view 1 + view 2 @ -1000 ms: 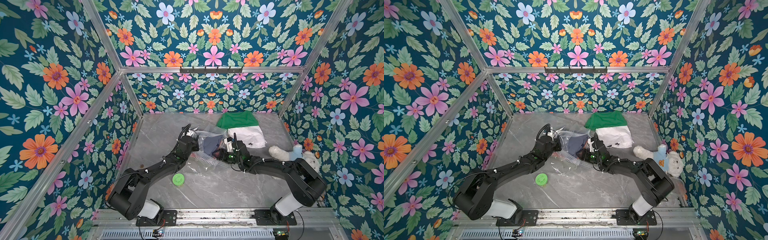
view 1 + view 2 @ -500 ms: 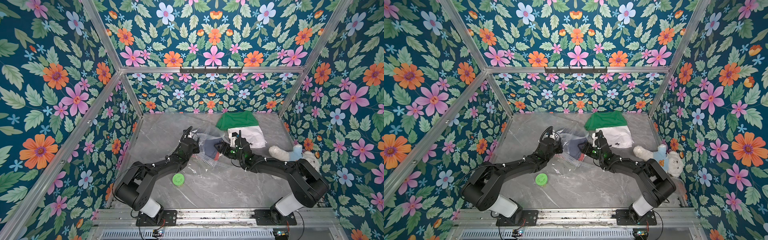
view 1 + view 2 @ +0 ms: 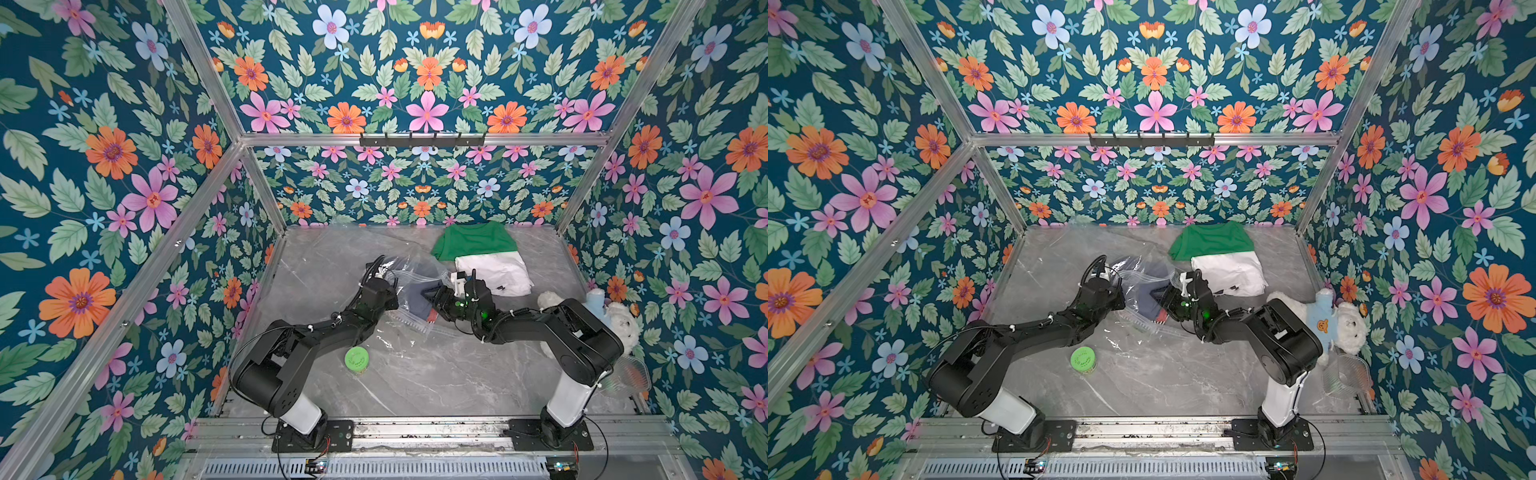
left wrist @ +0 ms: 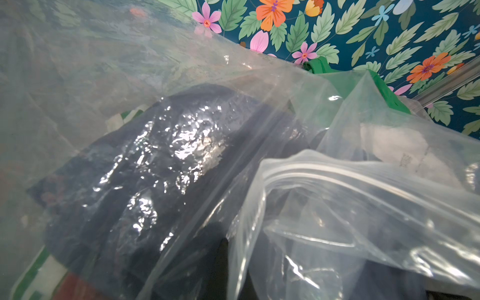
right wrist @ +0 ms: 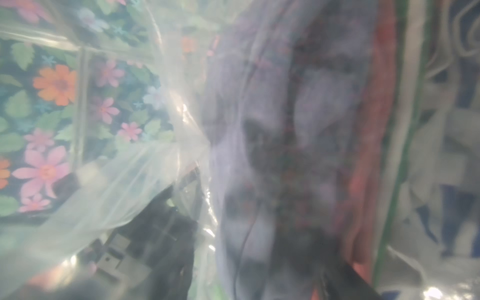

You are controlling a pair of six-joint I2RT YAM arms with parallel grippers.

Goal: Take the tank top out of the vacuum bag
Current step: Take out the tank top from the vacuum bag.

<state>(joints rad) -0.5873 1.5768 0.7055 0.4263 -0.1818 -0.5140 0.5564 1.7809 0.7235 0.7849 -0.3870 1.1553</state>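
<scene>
The vacuum bag (image 3: 409, 270) lies crumpled and glossy in the middle of the grey table, and it shows again in a top view (image 3: 1142, 270). Inside it sits the tank top (image 3: 417, 297), a dark blue-grey garment, which fills the left wrist view under the plastic (image 4: 161, 161). My left gripper (image 3: 388, 291) is shut on a fold of the bag's edge (image 4: 233, 233). My right gripper (image 3: 433, 298) faces it at the bag's mouth with its jaws spread, against the tank top (image 5: 246, 109). That view is blurred by plastic over the lens.
A green shirt (image 3: 473, 243) and a folded white garment (image 3: 494, 272) lie behind the right arm. A green-lidded jar (image 3: 356, 359) stands in front of the left arm. A teddy bear (image 3: 1325, 324) and a clear plastic tub (image 3: 1345, 374) sit by the right wall.
My right gripper has edged toward the back of the table and its jaws have spread wider. The left gripper keeps its hold on the plastic and has moved down.
</scene>
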